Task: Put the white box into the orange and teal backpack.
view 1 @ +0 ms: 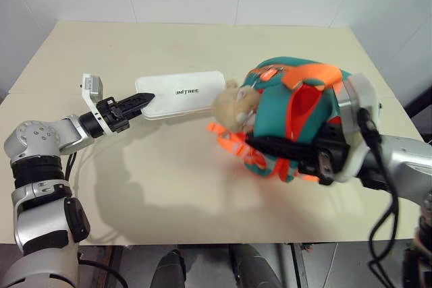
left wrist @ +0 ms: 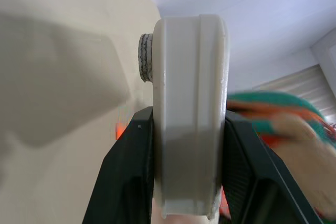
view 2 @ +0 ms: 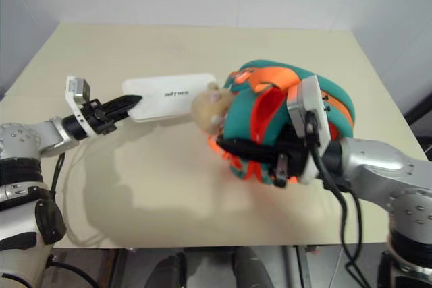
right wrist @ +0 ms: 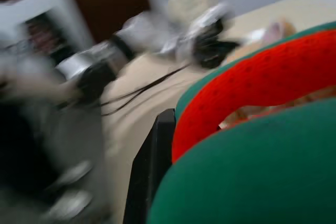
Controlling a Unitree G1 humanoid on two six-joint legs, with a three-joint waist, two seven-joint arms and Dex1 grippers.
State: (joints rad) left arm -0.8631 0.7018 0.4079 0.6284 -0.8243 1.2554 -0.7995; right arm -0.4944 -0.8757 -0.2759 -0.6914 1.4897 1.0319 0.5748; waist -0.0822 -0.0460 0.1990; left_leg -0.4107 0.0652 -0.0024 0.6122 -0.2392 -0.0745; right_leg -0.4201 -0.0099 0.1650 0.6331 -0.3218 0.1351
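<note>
We are holding the white box (view 1: 181,94) in our left gripper (view 1: 145,101), up over the table (view 1: 169,180). Our right gripper (view 2: 226,144) is pinching the orange and teal backpack (view 1: 297,109). The box is not inside yet.

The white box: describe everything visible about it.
The white box is a flat rectangular case with rounded corners, looking like smooth hard plastic, with small dark lettering on its broad face. It looks closed. The left gripper is shut on its short end, one black finger on each side, holding it roughly level above the table, where its shadow falls. The left wrist view shows its thin edge with a seam and a small round grey pad. Its far end points at the orange and teal backpack, close to the plush toy.
</note>
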